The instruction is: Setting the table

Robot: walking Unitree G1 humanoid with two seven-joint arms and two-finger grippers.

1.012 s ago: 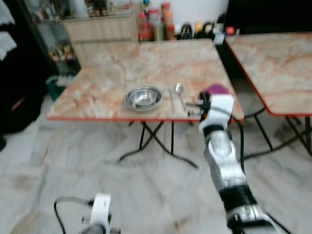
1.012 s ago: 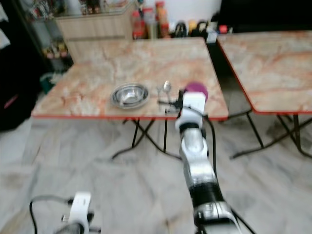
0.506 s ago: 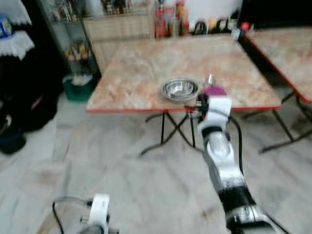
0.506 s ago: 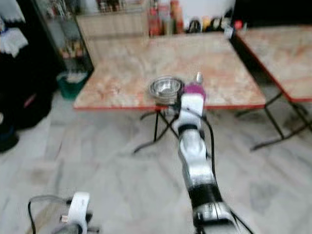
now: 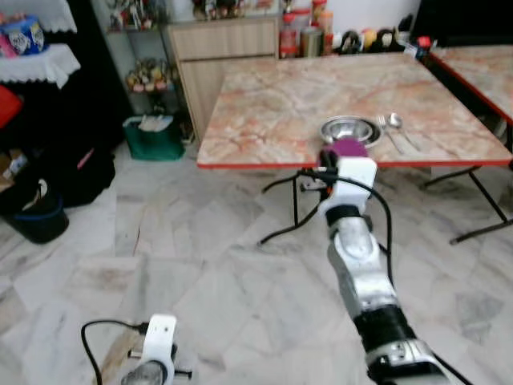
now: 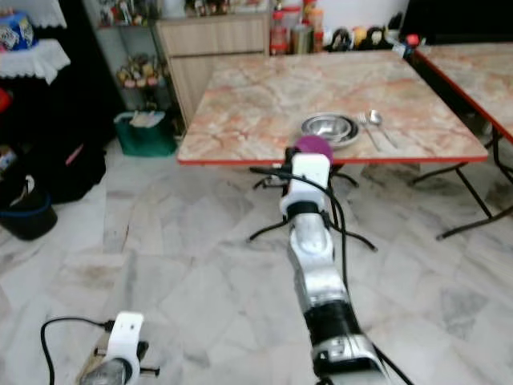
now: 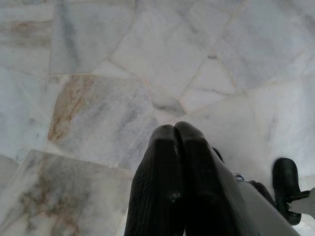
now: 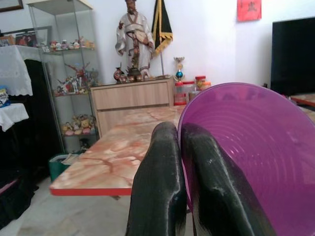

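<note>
2 arms show from my head cameras. Nearest me, low on my left, the left gripper [image 7: 174, 147] hangs idle over the marble floor [image 5: 200, 273], its black fingers [image 7: 160, 162] pressed together on nothing. My right arm [image 5: 361, 273] reaches forward toward the table [image 5: 264, 112]. At its end the right gripper [image 8: 176, 142] is clamped on the rim of a purple cup [image 8: 241, 147]; in the wrist view 1 finger [image 8: 160, 187] sits outside the wall and the other inside, and the cup's mouth faces the camera. From my head views the cup [image 5: 346, 148] is held in the air just before the table's red front edge, not resting on the top. Beyond it, on the table near that edge, stands a steel bowl [image 5: 349, 130], and just to its right lie a fork [image 5: 392, 136] and a spoon [image 5: 397, 124], side by side. Further back, bottles [image 5: 300, 40] and jars stand to the right of a wooden cabinet [image 5: 224, 56] against the wall. Far left is a green bin [image 5: 152, 138], and a second table [image 5: 481, 68] stands at the right.
</note>
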